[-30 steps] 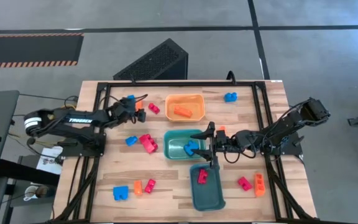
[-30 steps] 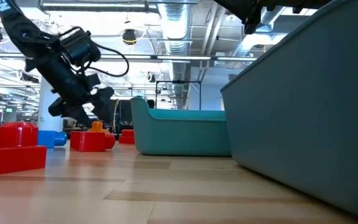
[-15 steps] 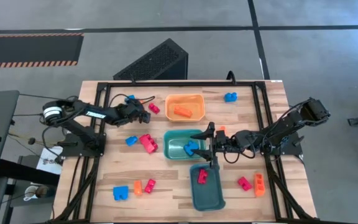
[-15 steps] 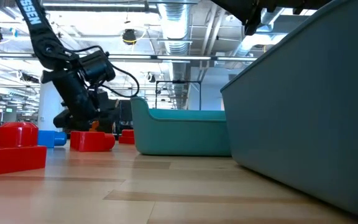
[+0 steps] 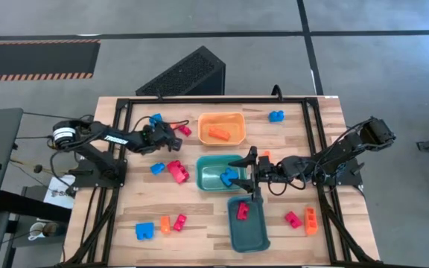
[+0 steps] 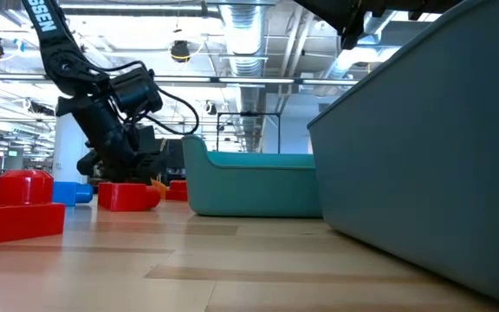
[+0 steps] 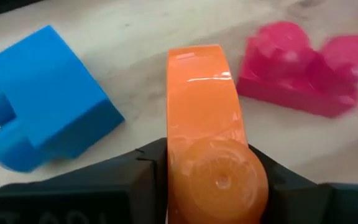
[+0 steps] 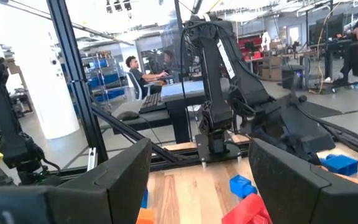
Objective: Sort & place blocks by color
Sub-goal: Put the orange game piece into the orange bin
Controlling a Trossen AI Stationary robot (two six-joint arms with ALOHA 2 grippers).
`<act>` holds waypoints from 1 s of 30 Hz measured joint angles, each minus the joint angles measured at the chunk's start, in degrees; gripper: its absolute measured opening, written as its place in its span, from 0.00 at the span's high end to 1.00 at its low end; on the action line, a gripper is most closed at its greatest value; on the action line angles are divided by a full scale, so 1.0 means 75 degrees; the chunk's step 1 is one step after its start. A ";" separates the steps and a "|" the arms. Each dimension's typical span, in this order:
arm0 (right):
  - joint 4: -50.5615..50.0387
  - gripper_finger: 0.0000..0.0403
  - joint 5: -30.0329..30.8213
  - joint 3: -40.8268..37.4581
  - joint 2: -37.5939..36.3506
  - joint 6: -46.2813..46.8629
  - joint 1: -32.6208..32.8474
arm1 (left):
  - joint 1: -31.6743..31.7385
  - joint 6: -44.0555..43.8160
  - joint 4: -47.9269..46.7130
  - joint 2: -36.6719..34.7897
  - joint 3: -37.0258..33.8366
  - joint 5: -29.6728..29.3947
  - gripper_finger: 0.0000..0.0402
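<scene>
The left tool (image 5: 171, 134) is down at the back left of the counter (image 5: 199, 223), and its two dark fingers (image 7: 135, 171) sit tight on both sides of a small orange block (image 7: 207, 155); so it looks closed on that block, which still seems to rest on the wood; a blue block (image 7: 42, 118) lies just beside it on one side and a pink block (image 7: 303, 74) just beside it on the other; to do this step well, I think the tool should squeeze firmly and lift straight up, so it does not bump those two neighbours; then it should carry the block over to the orange tray (image 5: 222, 119), which is near and already has an orange piece in it, and let go low so the block does not bounce out; the right tool (image 5: 253, 175) waits over the right edge of the green tray (image 5: 203, 175), where a blue block (image 5: 228, 177) lies; its fingers (image 8: 123, 180) stand wide apart and hold nothing; a teal tray (image 5: 255, 234) closer to the front holds a red block (image 5: 242, 211); more blocks are spread around the counter, some near the front left and some near the front right, so there is plenty left to sort.
</scene>
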 joint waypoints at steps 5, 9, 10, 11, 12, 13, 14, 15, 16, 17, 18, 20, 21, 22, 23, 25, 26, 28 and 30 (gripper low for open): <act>-0.0250 0.28 0.0004 -0.0003 0.0000 0.0078 0.0000 | -0.0505 0.0255 -0.0229 -0.0811 0.0000 -0.0067 0.75; -0.0264 0.28 0.0006 -0.0003 0.0000 0.0091 0.0000 | -0.1003 0.0040 -0.0893 -0.1686 0.0000 -0.0651 0.75; -0.0255 0.28 0.0006 -0.0003 0.0000 0.0091 0.0000 | -0.1152 -0.0043 -0.1037 -0.1912 0.0000 -0.0816 0.75; -0.0252 0.28 0.0006 -0.0003 0.0000 0.0091 0.0000 | -0.1328 -0.0121 -0.1210 -0.2137 -0.0001 -0.1004 0.75; -0.0252 0.28 0.0006 -0.0003 0.0000 0.0091 0.0000 | -0.1503 -0.0150 -0.1250 -0.2340 -0.0003 -0.1174 0.75; -0.0254 0.28 0.0008 -0.0003 0.0000 0.0103 0.0000 | -0.1681 -0.0151 -0.1269 -0.2553 -0.0003 -0.1300 0.75; -0.0253 0.28 0.0008 -0.0003 0.0000 0.0122 0.0000 | -0.1883 -0.0092 -0.1240 -0.2768 -0.0003 -0.1450 0.75; -0.0252 0.28 0.0008 -0.0003 0.0000 0.0126 0.0000 | -0.2081 0.0053 -0.1095 -0.2948 -0.0003 -0.1517 0.75; -0.0252 0.28 0.0010 -0.0003 0.0000 0.0126 0.0000 | -0.2300 0.0283 -0.0957 -0.3130 -0.0003 -0.1533 0.75; -0.0252 0.28 0.0014 -0.0003 0.0000 0.0126 0.0000 | -0.2543 0.0576 -0.0705 -0.3260 -0.0007 -0.1537 0.75; -0.0249 0.28 0.0030 -0.0003 0.0000 0.0126 0.0000 | -0.2797 0.0938 -0.0247 -0.3366 -0.0037 -0.1483 0.75; -0.0246 0.28 0.0107 -0.0003 0.0000 0.0129 0.0000 | -0.3301 0.1574 0.0815 -0.3547 -0.0227 -0.1383 0.75; -0.0246 0.28 0.0175 -0.0003 0.0000 0.0129 0.0000 | -0.3510 0.1838 0.1478 -0.3570 -0.0353 -0.1279 0.75; -0.0244 0.28 0.0226 -0.0003 0.0000 0.0129 0.0000 | -0.3692 0.2098 0.2131 -0.3587 -0.0493 -0.1212 0.75; -0.0239 0.28 0.0238 -0.0003 0.0000 0.0133 0.0000 | -0.3829 0.2342 0.2745 -0.3584 -0.0609 -0.1124 0.75; -0.0236 0.28 0.0242 -0.0003 0.0000 0.0141 0.0000 | -0.4017 0.2820 0.3751 -0.3586 -0.0830 -0.0808 0.74; -0.0228 0.28 0.0241 -0.0003 0.0000 0.0148 0.0000 | -0.4059 0.2922 0.4038 -0.3588 -0.0933 -0.0614 0.73; -0.0220 0.28 0.0236 -0.0003 0.0000 0.0153 0.0000 | -0.4052 0.2939 0.4287 -0.3585 -0.1132 -0.0469 0.70; -0.0218 0.28 0.0231 -0.0003 0.0000 0.0153 0.0000 | -0.4002 0.2834 0.4290 -0.3580 -0.1217 -0.0475 0.69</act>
